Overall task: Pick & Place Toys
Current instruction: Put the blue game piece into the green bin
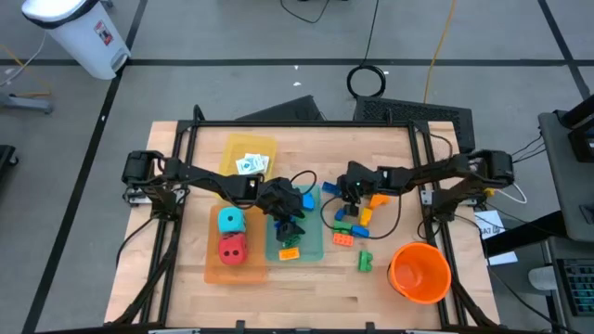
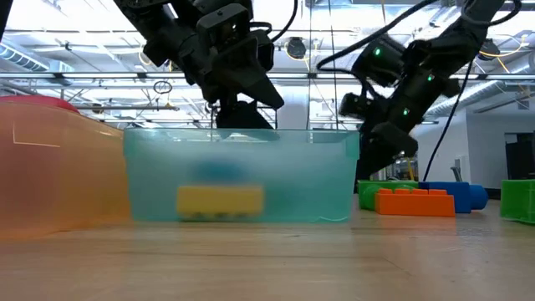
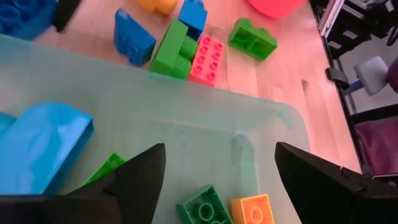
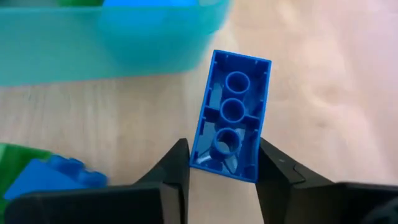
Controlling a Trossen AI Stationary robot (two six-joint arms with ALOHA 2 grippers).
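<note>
A blue brick point(image 4: 231, 118) is being gripped by the right gripper point(image 4: 222, 167), whose two dark fingers are pressed against the long sides of the brick near its lower end. In the right wrist view the brick's long axis is running from the lower middle of the frame up toward the upper right, slightly tilted, and its hollow underside, with three round tubes in a row, is being shown to the camera. Just beyond the brick, along the upper edge of that frame, the teal tray point(image 4: 112, 43) is being seen, and the wooden table point(image 4: 323, 93) is lying beneath. In the high view the right gripper point(image 1: 342, 193) is being held right of centre, beside the right edge of the tray and above a loose cluster of bricks point(image 1: 355, 223) in blue, green and orange. The left gripper point(image 3: 214, 180) is being held over the inside of the tray with its fingers spread wide and nothing between them; a light blue piece point(image 3: 40, 146), green bricks point(image 3: 205, 208) and an orange brick point(image 3: 252, 208) are lying in the tray below it.
</note>
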